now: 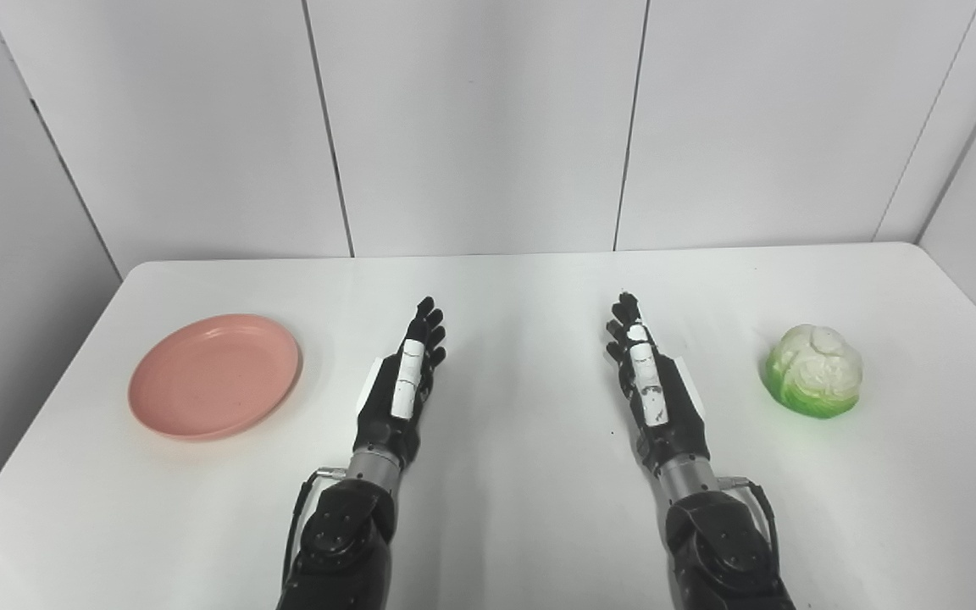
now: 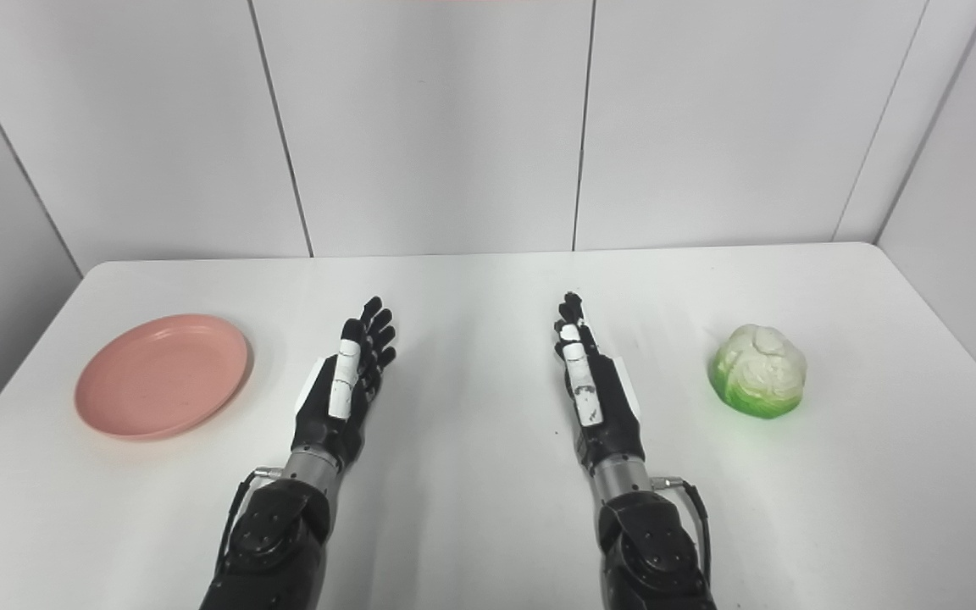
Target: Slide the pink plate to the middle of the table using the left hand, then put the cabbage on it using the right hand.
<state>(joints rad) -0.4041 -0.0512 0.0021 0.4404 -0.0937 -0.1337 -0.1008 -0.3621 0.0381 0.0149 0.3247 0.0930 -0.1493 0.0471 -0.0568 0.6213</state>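
Observation:
A round pink plate [image 1: 214,375] lies on the left part of the white table [image 1: 522,508]. A white and green cabbage [image 1: 815,371] sits on the right part. My left hand [image 1: 403,381] hovers in the middle-left, to the right of the plate and apart from it, fingers stretched out and holding nothing. My right hand [image 1: 647,381] is held edge-on in the middle-right, left of the cabbage with a gap between them, fingers straight and empty.
Grey wall panels [image 1: 488,127] rise right behind the table's far edge. A side wall stands close on the right, and the table's left edge drops off beside the plate.

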